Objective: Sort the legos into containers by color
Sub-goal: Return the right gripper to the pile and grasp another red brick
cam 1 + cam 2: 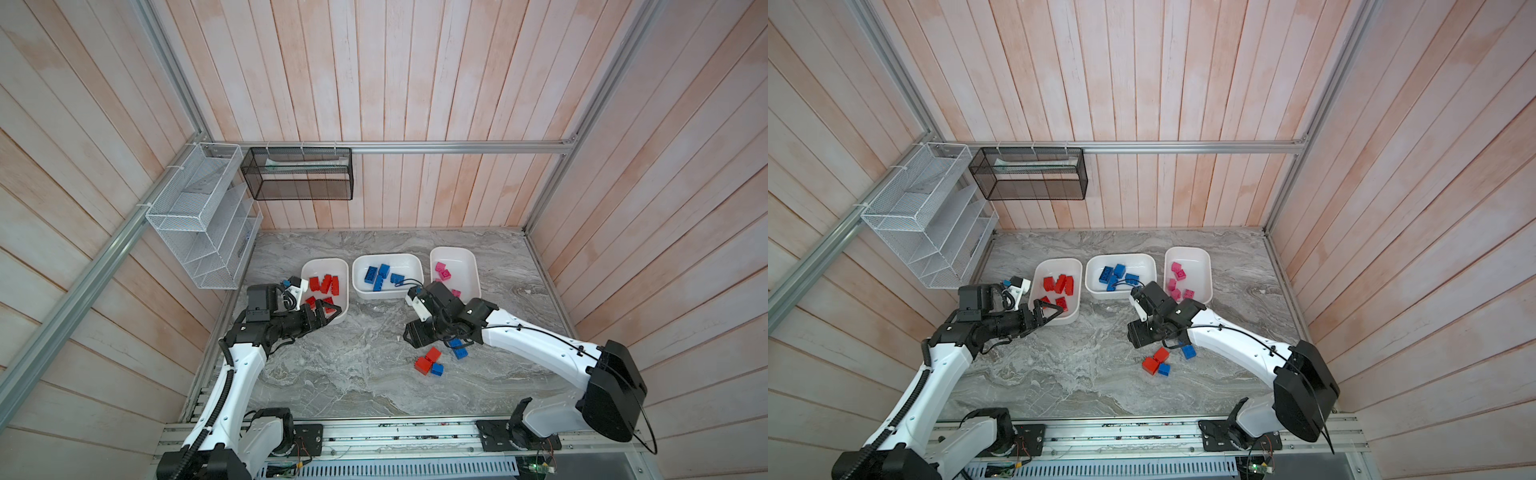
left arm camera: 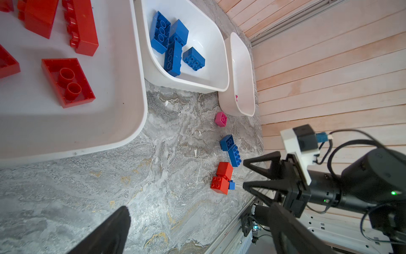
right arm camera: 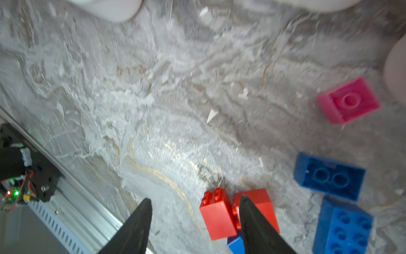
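**Sizing up the loose legos [image 1: 432, 356] left on the tabletop [image 1: 332, 374]**

In both top views the red tub [image 1: 324, 262], blue tub [image 1: 386, 257] and pink tub [image 1: 453, 250] sit in a row at the back, each holding bricks of its own colour. The left gripper [image 1: 332, 311] hangs over the near end of the red tub, jaws spread wide and empty. The right gripper [image 1: 417, 334] hovers just beside two touching red bricks [image 1: 428, 360]. A small blue brick [image 1: 437, 369] lies against them, and an oblong blue brick [image 1: 459, 350] sits partly under the arm.

From the left wrist, a pink brick [image 2: 221, 119] lies on the tabletop just outside the pink tub. The right gripper's jaws stand apart with nothing between them, tips aimed at the red pair.

The right wrist view is blurred. One finger [image 3: 252, 220] crosses in front of the red pair and the other is over bare tabletop.

To my eye these bricks are light, rigid and smooth, so they won't crush but could squirt out of a skewed pinch. The flat side walls look like the place to grip, not the studs. With the reds touching, closing on one may shove its neighbour.
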`<action>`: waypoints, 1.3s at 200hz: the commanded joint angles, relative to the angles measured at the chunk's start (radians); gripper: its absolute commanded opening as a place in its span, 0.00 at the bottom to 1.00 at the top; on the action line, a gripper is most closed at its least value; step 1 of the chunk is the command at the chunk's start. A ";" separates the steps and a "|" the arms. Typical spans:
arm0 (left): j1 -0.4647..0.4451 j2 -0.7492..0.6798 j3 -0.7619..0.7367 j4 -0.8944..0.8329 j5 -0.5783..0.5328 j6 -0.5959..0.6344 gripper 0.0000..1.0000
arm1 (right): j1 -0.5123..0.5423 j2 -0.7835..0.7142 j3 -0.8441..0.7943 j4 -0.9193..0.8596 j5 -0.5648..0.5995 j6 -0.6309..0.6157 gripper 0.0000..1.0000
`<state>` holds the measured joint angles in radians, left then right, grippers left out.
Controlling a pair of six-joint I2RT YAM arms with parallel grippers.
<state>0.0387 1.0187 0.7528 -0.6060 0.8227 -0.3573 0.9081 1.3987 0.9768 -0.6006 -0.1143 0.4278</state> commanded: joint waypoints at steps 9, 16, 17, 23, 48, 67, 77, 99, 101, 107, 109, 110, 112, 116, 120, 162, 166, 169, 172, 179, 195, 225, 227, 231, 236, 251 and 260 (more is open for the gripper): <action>0.004 0.018 -0.013 0.015 0.019 0.040 1.00 | 0.052 0.017 -0.043 -0.032 0.054 0.038 0.63; 0.005 0.018 -0.015 0.017 0.018 0.041 1.00 | 0.055 0.028 -0.045 -0.024 0.059 0.031 0.63; 0.005 0.019 -0.015 0.017 0.017 0.041 1.00 | 0.054 0.029 -0.045 -0.023 0.061 0.029 0.63; 0.004 0.020 -0.016 0.017 0.019 0.044 1.00 | 0.055 0.039 -0.043 -0.018 0.067 0.022 0.63; 0.004 0.015 -0.025 0.025 0.019 0.043 1.00 | 0.054 0.097 -0.030 -0.006 0.091 -0.008 0.64; 0.004 0.009 -0.030 0.034 0.010 0.040 1.00 | 0.054 0.147 -0.009 -0.017 0.102 -0.025 0.63; 0.004 0.009 -0.032 0.038 0.008 0.038 1.00 | 0.055 0.170 -0.001 -0.019 0.092 -0.036 0.63; 0.004 0.011 -0.031 0.041 0.010 0.037 1.00 | 0.054 0.189 -0.002 -0.019 0.094 -0.048 0.62; 0.004 0.012 -0.032 0.041 0.010 0.039 1.00 | 0.055 0.188 -0.002 -0.018 0.095 -0.048 0.62; 0.004 0.011 -0.033 0.042 0.010 0.040 1.00 | 0.054 0.189 -0.004 -0.019 0.095 -0.051 0.62; 0.004 0.011 -0.033 0.042 0.009 0.040 1.00 | 0.055 0.190 -0.005 -0.019 0.096 -0.051 0.62; 0.004 0.012 -0.033 0.043 0.010 0.040 1.00 | 0.054 0.190 -0.006 -0.019 0.096 -0.052 0.62; 0.004 0.012 -0.033 0.043 0.010 0.040 1.00 | 0.054 0.190 -0.007 -0.020 0.095 -0.053 0.62; 0.004 0.012 -0.034 0.043 0.012 0.040 1.00 | 0.055 0.193 -0.008 -0.022 0.096 -0.053 0.62; 0.004 0.012 -0.036 0.044 0.011 0.041 1.00 | 0.056 0.197 -0.010 -0.028 0.098 -0.053 0.61; 0.003 0.016 -0.040 0.050 0.016 0.041 1.00 | 0.082 0.200 -0.035 -0.076 0.134 -0.043 0.57; 0.004 0.017 -0.042 0.052 0.016 0.041 1.00 | 0.087 0.202 -0.035 -0.081 0.142 -0.044 0.56; 0.004 0.017 -0.042 0.054 0.016 0.041 1.00 | 0.090 0.204 -0.035 -0.085 0.146 -0.043 0.55; 0.004 0.018 -0.042 0.054 0.017 0.041 1.00 | 0.092 0.206 -0.036 -0.088 0.151 -0.043 0.54; 0.004 0.016 -0.041 0.056 0.018 0.039 1.00 | 0.093 0.211 -0.038 -0.092 0.163 -0.042 0.51; 0.004 0.015 -0.044 0.058 0.016 0.039 1.00 | 0.096 0.225 -0.027 -0.096 0.177 -0.045 0.45; 0.005 0.011 -0.040 0.040 0.008 0.047 1.00 | 0.111 0.256 -0.004 -0.118 0.196 -0.057 0.37; 0.004 0.011 -0.040 0.040 0.006 0.047 1.00 | 0.112 0.258 -0.004 -0.120 0.198 -0.059 0.36; 0.005 0.009 -0.038 0.041 0.001 0.048 1.00 | 0.113 0.259 -0.001 -0.126 0.201 -0.058 0.34; 0.004 0.006 -0.038 0.040 -0.007 0.047 1.00 | 0.113 0.261 0.004 -0.131 0.205 -0.060 0.31; 0.004 -0.003 -0.037 0.043 -0.023 0.036 1.00 | 0.113 0.249 0.027 -0.143 0.212 -0.060 0.20; 0.004 -0.008 -0.031 0.039 -0.034 0.029 1.00 | 0.111 0.237 0.052 -0.143 0.212 -0.060 0.18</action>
<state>0.0391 1.0351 0.7238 -0.5686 0.8200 -0.3359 1.0164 1.6421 0.9699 -0.6975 0.0608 0.3698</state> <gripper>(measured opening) 0.999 0.298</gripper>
